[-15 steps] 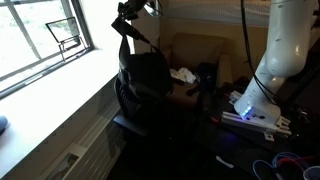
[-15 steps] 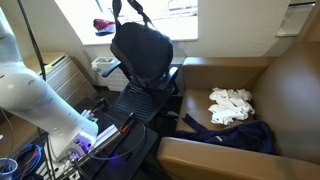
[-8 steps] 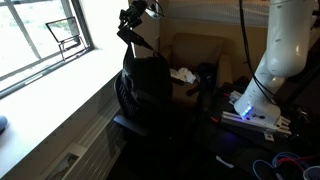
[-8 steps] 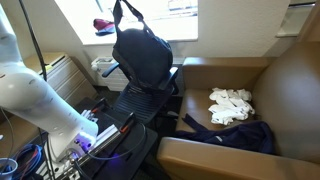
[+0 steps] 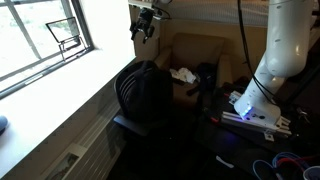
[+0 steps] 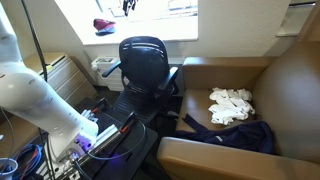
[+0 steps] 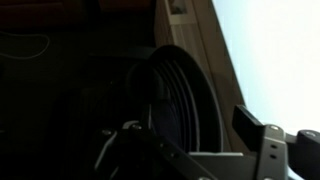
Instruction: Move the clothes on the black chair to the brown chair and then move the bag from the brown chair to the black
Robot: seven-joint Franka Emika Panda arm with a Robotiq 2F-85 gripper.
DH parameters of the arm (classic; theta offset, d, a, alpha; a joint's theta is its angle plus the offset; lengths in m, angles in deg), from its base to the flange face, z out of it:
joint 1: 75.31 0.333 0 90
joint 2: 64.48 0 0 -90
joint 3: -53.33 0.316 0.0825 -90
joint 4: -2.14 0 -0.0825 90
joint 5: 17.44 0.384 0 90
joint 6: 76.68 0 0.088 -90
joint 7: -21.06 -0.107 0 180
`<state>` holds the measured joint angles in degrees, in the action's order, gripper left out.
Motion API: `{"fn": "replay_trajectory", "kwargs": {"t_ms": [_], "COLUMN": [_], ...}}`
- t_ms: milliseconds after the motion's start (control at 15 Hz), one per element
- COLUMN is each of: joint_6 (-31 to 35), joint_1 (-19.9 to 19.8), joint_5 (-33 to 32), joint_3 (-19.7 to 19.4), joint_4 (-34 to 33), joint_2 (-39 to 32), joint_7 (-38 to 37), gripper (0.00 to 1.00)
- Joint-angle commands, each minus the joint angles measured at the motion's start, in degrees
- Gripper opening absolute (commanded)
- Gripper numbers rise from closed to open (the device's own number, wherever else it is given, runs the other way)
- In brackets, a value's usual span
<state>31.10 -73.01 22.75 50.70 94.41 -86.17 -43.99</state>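
Filling the right side in an exterior view, the brown chair (image 6: 225,160) shows its thick arm and tall flat back; from the opposite angle its back (image 5: 200,48), arms and part of its seat show, behind darker things. The white robot arm (image 5: 285,45) rises out of the top of the picture, and its base (image 6: 85,143) glows violet among cables.

The black chair (image 6: 145,62) stands by the window, just beside the brown chair, with its ribbed rounded back plain to see. Seen from the window side, the same chair (image 5: 140,95) is one black mass with ribs at its left edge. The bag cannot be told apart from the seat there, black on black.

White clothes (image 6: 230,105) lie in a heap on the brown chair's seat, and they show again as a pale patch (image 5: 183,75). A dark blue cloth (image 6: 240,137) lies just in front of them, near the arm.

The gripper (image 5: 142,32) hangs above the black chair's back, well clear of it, its fingers apart with nothing between them. In the wrist view, which is very dark, the chair's ribs (image 7: 185,95) lie below the spread fingers.
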Motion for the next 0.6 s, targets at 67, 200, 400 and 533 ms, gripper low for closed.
{"fn": "replay_trajectory", "kwargs": {"t_ms": [67,200,400,533], "joint_6": [-7.62,-5.87,-6.04,-6.03], "joint_1": [-1.17,-1.65,-1.88,-1.76], "joint_5": [-14.78,-14.45,-15.20,-15.18], "joint_3": [-2.52,-1.56,-1.61,-1.28], "joint_4": [2.24,1.02,0.98,0.98], "joint_2": [1.67,0.28,0.28,0.26], "joint_7": [-2.61,-1.92,-1.96,-1.95], "gripper": [1.00,1.00,1.00,1.00]}}
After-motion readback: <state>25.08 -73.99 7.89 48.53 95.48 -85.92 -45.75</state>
